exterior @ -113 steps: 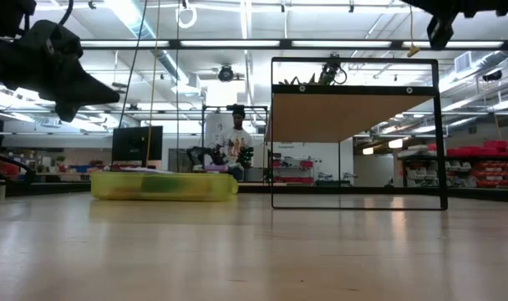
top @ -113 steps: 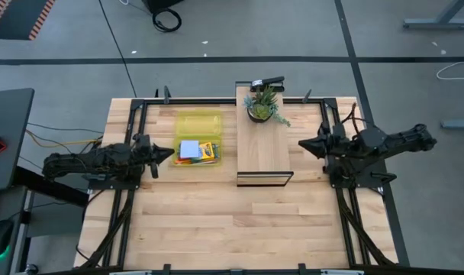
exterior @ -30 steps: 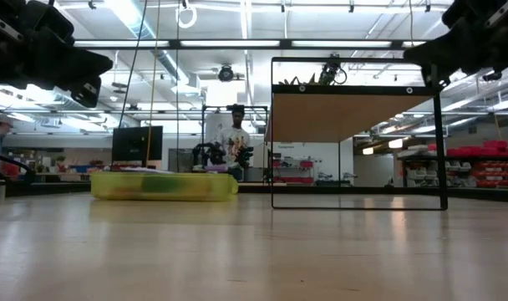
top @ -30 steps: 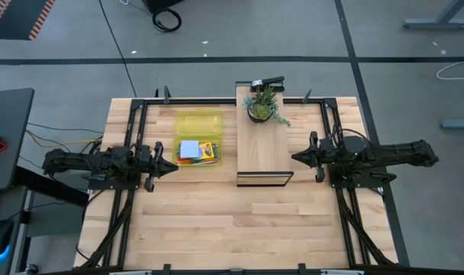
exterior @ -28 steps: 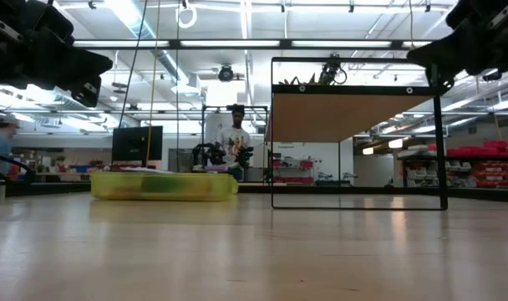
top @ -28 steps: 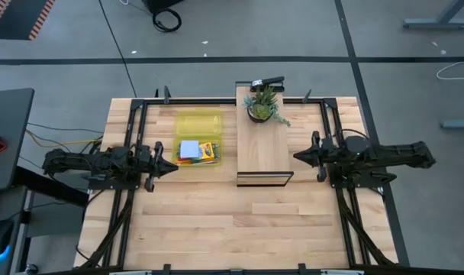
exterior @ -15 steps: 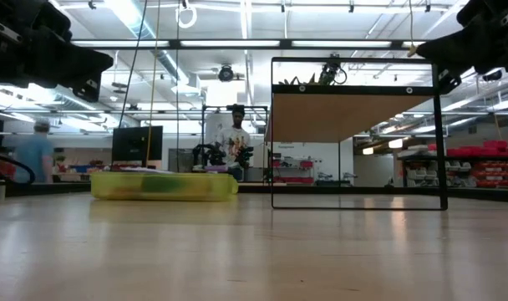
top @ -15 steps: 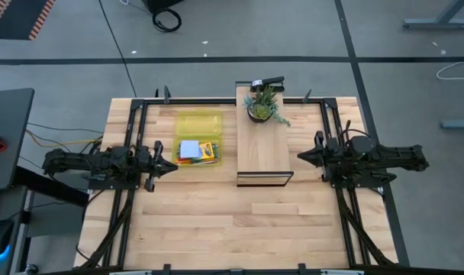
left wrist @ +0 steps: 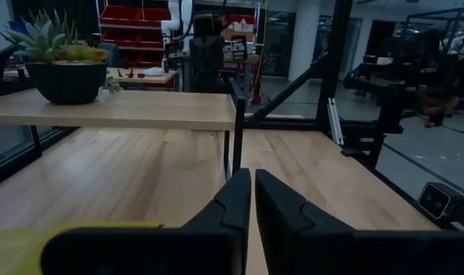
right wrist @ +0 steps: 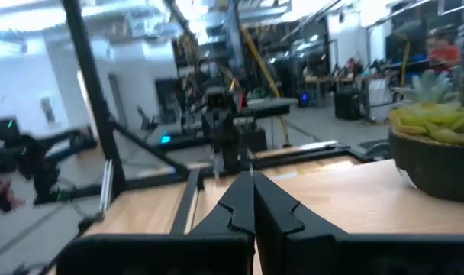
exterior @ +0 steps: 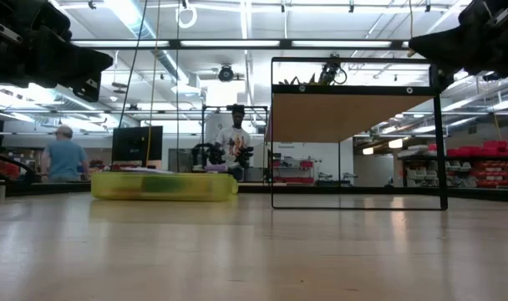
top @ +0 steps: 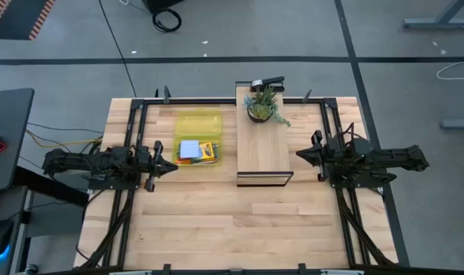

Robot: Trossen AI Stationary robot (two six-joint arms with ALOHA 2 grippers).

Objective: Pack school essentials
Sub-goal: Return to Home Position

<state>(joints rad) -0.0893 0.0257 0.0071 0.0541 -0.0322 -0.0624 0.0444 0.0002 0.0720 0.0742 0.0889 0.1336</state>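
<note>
Left claw [top: 172, 163] clenched, empty. Yellow supply box [top: 198, 121], holding crayon box [top: 207, 150] and blue notepad [top: 188, 148], just ahead of its tips. Right claw [top: 298, 155] clenched, empty, beside wooden board [top: 262, 149].

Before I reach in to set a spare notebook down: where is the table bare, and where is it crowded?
Bare: the wide stretch of table in front of the yellow box and the wooden board. Crowded: the far half, where box, board and plant sit close, the left gripper and right gripper flanking them.
</note>
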